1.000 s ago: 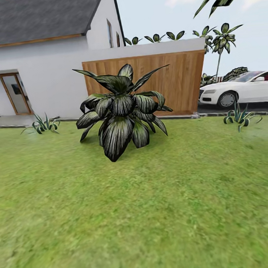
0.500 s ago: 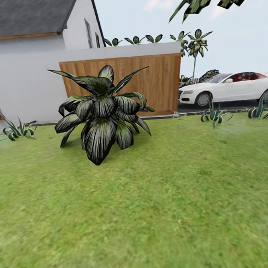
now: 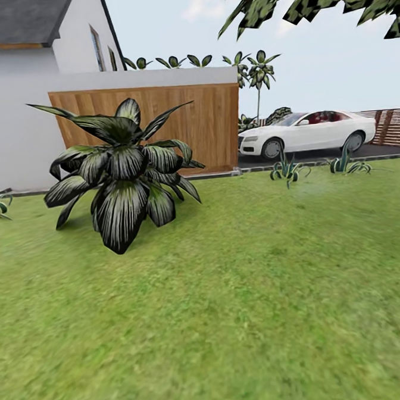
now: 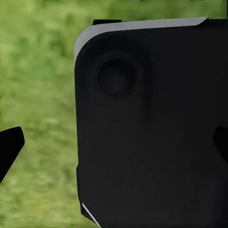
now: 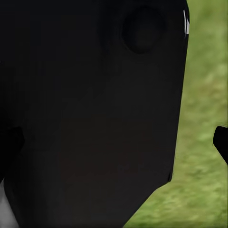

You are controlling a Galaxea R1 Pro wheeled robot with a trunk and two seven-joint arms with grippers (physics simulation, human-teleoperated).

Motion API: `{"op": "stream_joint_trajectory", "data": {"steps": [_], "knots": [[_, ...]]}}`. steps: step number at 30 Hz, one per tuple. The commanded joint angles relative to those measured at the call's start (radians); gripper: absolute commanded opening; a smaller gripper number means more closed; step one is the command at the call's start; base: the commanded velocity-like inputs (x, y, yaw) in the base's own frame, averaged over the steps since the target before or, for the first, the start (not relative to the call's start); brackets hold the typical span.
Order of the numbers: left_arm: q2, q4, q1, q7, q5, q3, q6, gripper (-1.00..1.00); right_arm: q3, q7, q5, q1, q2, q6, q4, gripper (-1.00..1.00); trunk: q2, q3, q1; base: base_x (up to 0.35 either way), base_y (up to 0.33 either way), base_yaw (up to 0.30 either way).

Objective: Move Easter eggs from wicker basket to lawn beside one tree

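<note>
Mottled green lawn fills near ground, a broad dark-leaved plant left of centre before a wooden fence panel, white car parked far right; wrist views blocked by black robot body, so grip on either hand unreadable.

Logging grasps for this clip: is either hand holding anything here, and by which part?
Cannot be told. Each wrist view is mostly blocked by a dark robot panel, with mottled green lawn behind; no painted egg is seen.
</note>
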State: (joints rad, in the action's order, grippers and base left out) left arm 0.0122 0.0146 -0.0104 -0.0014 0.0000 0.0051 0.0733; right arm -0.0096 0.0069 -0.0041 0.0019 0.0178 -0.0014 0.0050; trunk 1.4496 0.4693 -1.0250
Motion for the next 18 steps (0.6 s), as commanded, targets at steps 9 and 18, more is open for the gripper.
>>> {"op": "stream_joint_trajectory", "data": {"steps": [9,18], "knots": [[0.000,-0.001,0.000,0.000,0.000,0.001,0.003,1.00,0.000,0.007,0.000,0.000,0.001,0.000,0.002,1.00,0.000,0.001,0.000,0.000,0.000,-0.292],[0.000,-0.001,0.000,0.000,0.000,0.001,0.003,1.00,0.000,0.010,0.000,0.000,0.001,0.000,0.005,1.00,0.000,0.001,0.000,0.000,0.000,-0.292]]}}
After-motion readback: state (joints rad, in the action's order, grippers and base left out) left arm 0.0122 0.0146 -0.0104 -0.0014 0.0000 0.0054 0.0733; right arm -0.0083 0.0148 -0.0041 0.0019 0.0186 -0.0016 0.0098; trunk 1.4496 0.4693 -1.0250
